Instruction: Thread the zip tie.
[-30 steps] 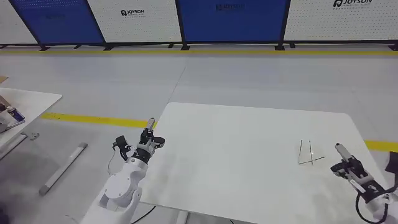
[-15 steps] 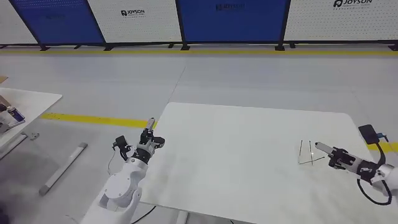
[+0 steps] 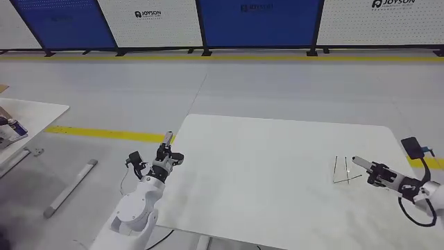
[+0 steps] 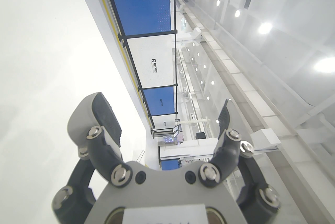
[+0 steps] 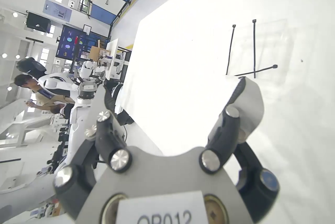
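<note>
Right gripper (image 3: 358, 160) hovers over the table (image 3: 263, 180) near its right edge, fingers spread with nothing between them, just beside the three black zip ties (image 3: 341, 170) (two lie side by side, and a third crosses one of them at the end toward the robot). Left gripper (image 3: 167, 139), likewise spread and empty, sits just off the left edge near the far-left corner, well apart from the ties.

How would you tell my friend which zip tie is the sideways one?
Start at the big white table and go to its end by the right gripper, jaws open. Three thin black zip ties lie there. Two long ties run side by side, and the sideways zip tie lies crosswise at their ends.
</note>
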